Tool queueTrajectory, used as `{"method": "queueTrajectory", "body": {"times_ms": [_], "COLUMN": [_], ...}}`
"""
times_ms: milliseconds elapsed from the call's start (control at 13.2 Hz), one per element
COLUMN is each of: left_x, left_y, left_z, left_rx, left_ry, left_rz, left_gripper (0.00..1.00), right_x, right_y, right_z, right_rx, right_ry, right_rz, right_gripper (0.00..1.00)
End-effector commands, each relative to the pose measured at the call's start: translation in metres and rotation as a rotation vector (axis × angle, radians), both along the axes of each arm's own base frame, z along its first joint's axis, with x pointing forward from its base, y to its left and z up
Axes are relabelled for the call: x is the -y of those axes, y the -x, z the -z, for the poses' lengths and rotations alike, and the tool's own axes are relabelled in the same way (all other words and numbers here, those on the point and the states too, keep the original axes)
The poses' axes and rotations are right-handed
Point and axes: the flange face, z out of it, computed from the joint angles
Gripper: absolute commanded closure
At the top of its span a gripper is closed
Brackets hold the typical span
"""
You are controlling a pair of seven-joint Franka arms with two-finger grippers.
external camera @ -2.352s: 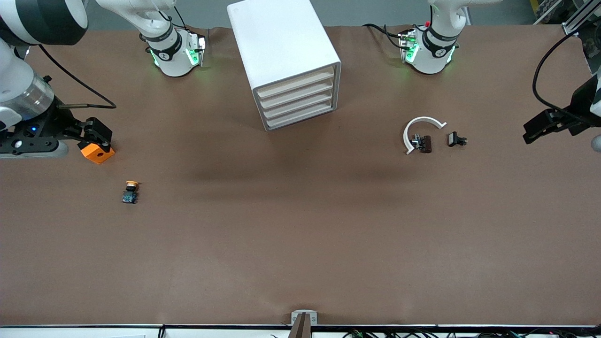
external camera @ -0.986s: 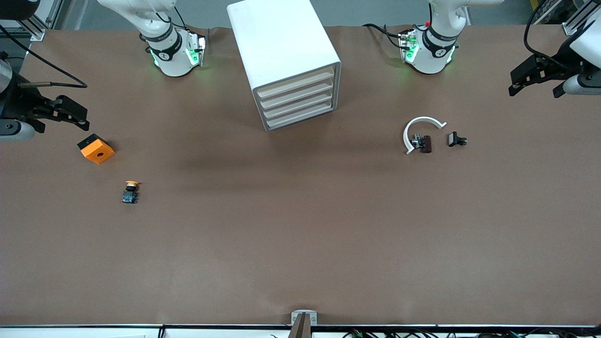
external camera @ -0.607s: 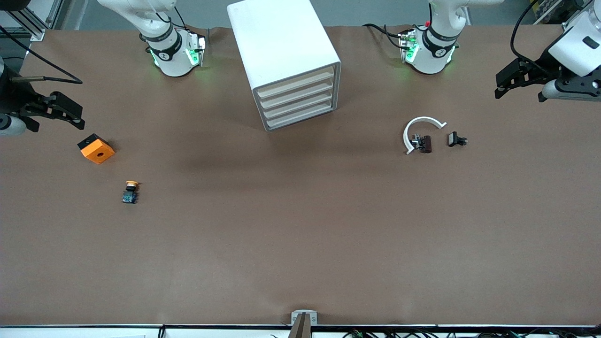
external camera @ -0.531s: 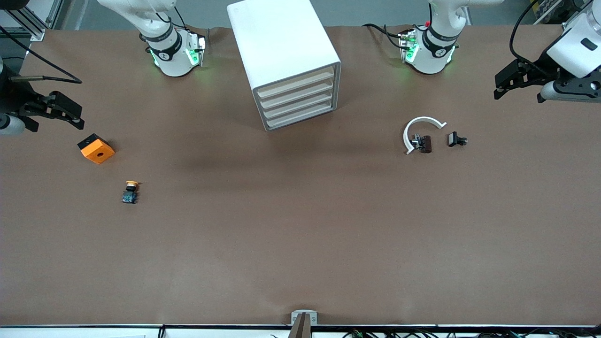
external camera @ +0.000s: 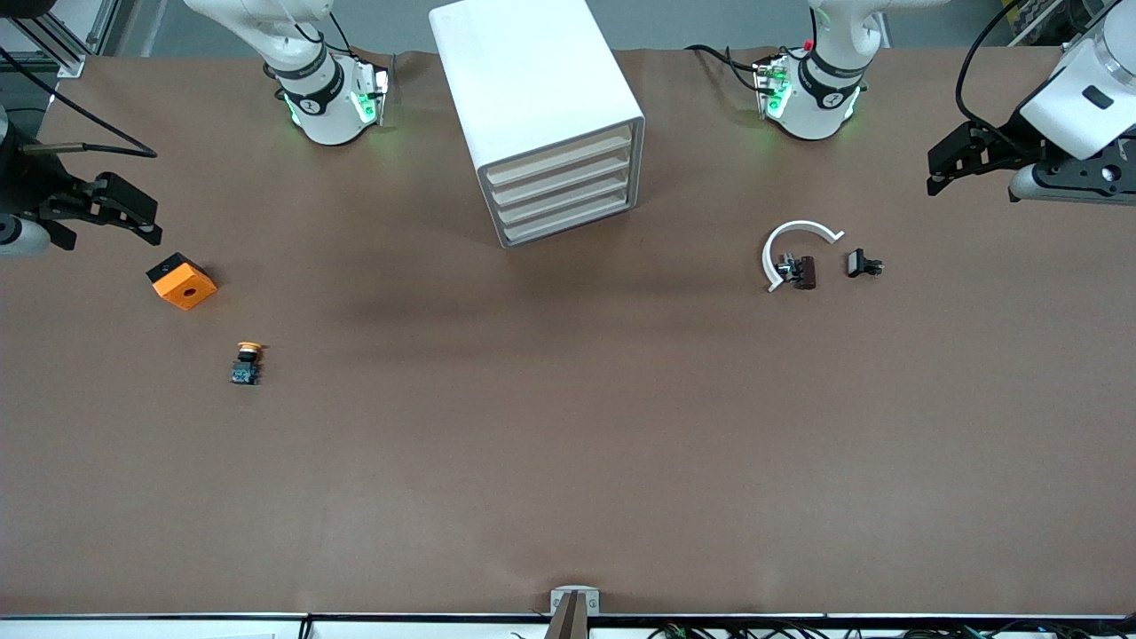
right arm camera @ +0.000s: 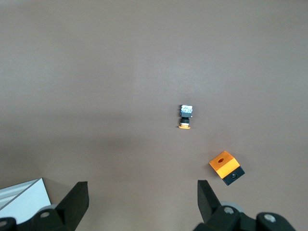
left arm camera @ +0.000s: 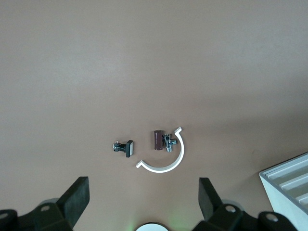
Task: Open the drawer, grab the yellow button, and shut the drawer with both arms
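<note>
One white cabinet (external camera: pixel 541 115) has four drawers (external camera: pixel 561 186), all shut. One button (external camera: pixel 247 363) lies on the table (external camera: pixel 568 444), nearer the front camera than one orange block (external camera: pixel 181 281). The right gripper (external camera: pixel 124 213) and left gripper (external camera: pixel 954 164) hang empty, fingers wide apart.

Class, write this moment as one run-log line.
drawers: all shut | button: on table | left gripper: open, empty | right gripper: open, empty, above orange block

The left gripper (external camera: pixel 942 167) hangs in the air, fingers spread wide (holding nothing). The right gripper (external camera: pixel 133 216) likewise hangs wide apart and bare.
</note>
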Motion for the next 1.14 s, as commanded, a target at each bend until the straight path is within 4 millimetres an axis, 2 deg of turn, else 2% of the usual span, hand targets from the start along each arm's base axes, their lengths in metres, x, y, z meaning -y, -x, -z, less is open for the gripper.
{"method": "queueTrajectory", "body": {"times_ms": [0, 303, 531, 1062], "left_x": [-0.003, -0.006, -0.008, -0.01], "left_y": [0.001, -0.013, -0.017, -0.03], "left_z": [-0.003, 0.0, -0.008, -0.005], "left_rx": [0.014, 0.027, 0.043, 0.042], "left_ry": [0.005, 0.006, 0.007, -0.001], "left_rz": [0.01, 0.006, 0.003, -0.001], "left_gripper": [0.0, 0.0, 0.0, 0.0], "right_x": [-0.002, -0.003, -0.003, -0.003], "right_y": [-0.002, -0.002, -0.002, -0.002], "right_z": [-0.005, -0.005, -0.005, -0.005], "right_rx": [0.005, 0.005, 0.005, 0.006], "right_ry": [-0.014, -0.012, -0.012, -0.012], "right_rz": [-0.004, -0.005, -0.005, -0.003], "right_gripper": [0.0, 0.0, 0.0, 0.0]}}
